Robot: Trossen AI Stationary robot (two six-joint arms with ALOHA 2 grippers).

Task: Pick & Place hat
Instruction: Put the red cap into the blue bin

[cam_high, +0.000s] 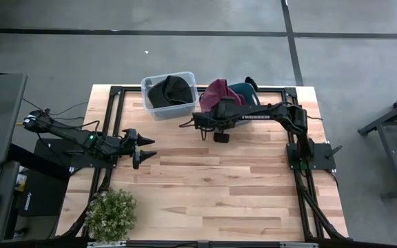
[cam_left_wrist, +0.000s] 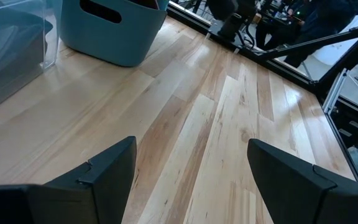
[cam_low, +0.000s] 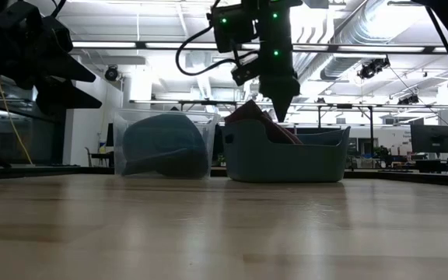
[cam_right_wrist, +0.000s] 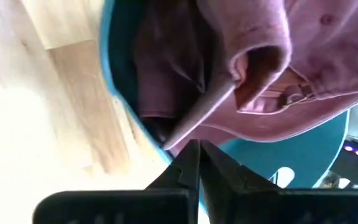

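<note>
A maroon hat (cam_high: 218, 91) (cam_right_wrist: 303, 81) lies in a teal bin (cam_high: 243, 89) (cam_low: 286, 152) at the table's far edge, and its brim reaches over the bin's near rim. A dark hat (cam_high: 171, 89) sits in a clear bin (cam_high: 169, 95) (cam_low: 166, 144) to the left of the teal one. My right gripper (cam_high: 216, 114) (cam_low: 278, 101) (cam_right_wrist: 197, 155) is shut and points down, with its tips just above the teal bin's near rim, at the hat's brim. My left gripper (cam_high: 145, 147) (cam_left_wrist: 188, 168) is open and hovers over bare table near the left edge. My right gripper's shut fingertips (cam_right_wrist: 190, 152) stand at the edge of the maroon hat's brim (cam_right_wrist: 197, 118), coming from above. I cannot tell whether they touch the brim or the bin's rim.
A small potted plant (cam_high: 111, 213) stands at the table's near left corner. The two bins sit side by side along the far edge. A black frame (cam_high: 302, 172) borders the wooden table (cam_high: 212, 186), whose middle and near parts are open.
</note>
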